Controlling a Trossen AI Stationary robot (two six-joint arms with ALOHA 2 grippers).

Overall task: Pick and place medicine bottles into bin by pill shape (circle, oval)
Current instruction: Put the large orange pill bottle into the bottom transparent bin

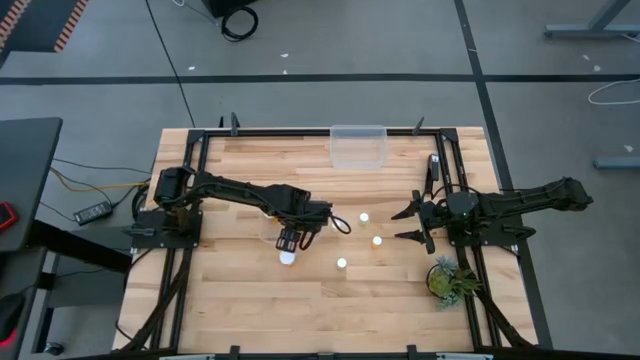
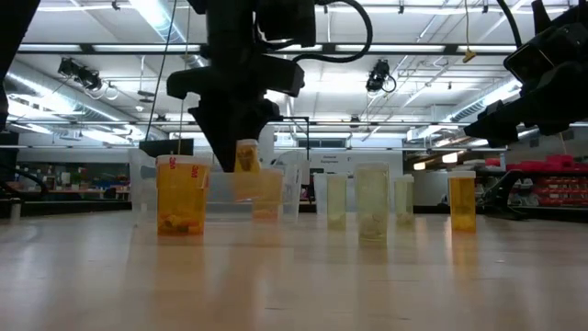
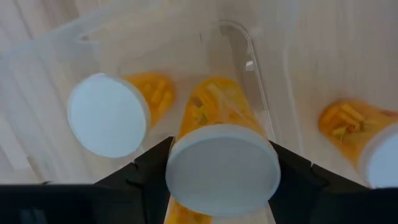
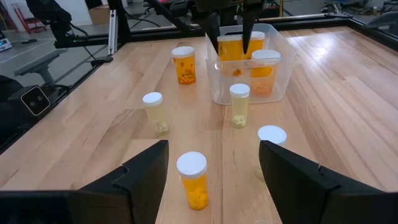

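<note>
Closest to the left wrist lens is a white-capped held bottle (image 3: 222, 168), pinched at the cap between the fingers of the left gripper (image 1: 293, 238). It sits low centre in that frame, down inside the clear bin (image 4: 217, 87), probably so it can be let go there with its matching pill shape. One more capped bottle (image 3: 107, 114) stands in that bin at centre left; a third may stand behind, though the fingers half hide it.

Outside the wall is a single large orange bottle (image 4: 183, 64), upper centre of the right wrist frame. Four loose bottles (image 4: 191, 180) wait unsorted across its lower half. That makes eight at most.

A second bin (image 1: 358, 145) sits top centre in the high view, apparently empty. The right gripper (image 1: 412, 225) waits at centre right, spread wide and holding nothing.
</note>
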